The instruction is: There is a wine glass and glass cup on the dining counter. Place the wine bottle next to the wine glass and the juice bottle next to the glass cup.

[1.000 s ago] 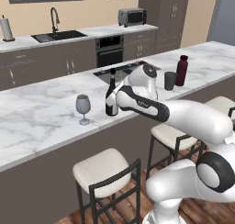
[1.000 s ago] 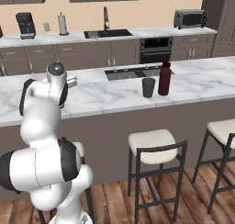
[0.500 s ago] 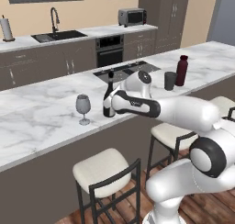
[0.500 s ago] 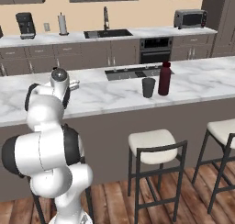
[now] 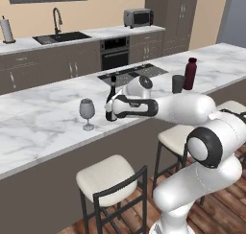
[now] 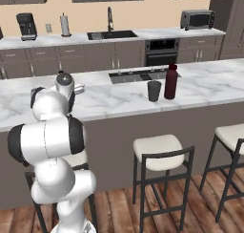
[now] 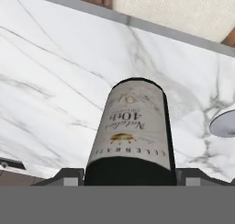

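Observation:
The dark wine bottle (image 5: 111,99) is held upright just above the white marble dining counter (image 5: 43,132), a short way right of the clear stemmed wine glass (image 5: 87,113). My gripper (image 5: 112,108) is shut on the bottle's lower body. In the hand view the labelled wine bottle (image 7: 133,131) sits between my gripper (image 7: 131,175) fingers, and the wine glass foot (image 7: 225,122) shows at the right edge. Further right along the counter, the dark red juice bottle (image 5: 190,73) stands beside the dark glass cup (image 5: 178,83). The right base view also shows the juice bottle (image 6: 170,81) and glass cup (image 6: 154,90).
Cream-seated bar stools (image 5: 110,180) line the near side of the counter. A cooktop (image 5: 132,72) lies behind the bottle. The back worktop carries a sink (image 5: 62,36), a toaster oven (image 5: 138,18) and a paper towel roll (image 5: 7,30).
My gripper has carried the wine bottle a little to the left, closer to the wine glass. The juice bottle and glass cup have not moved.

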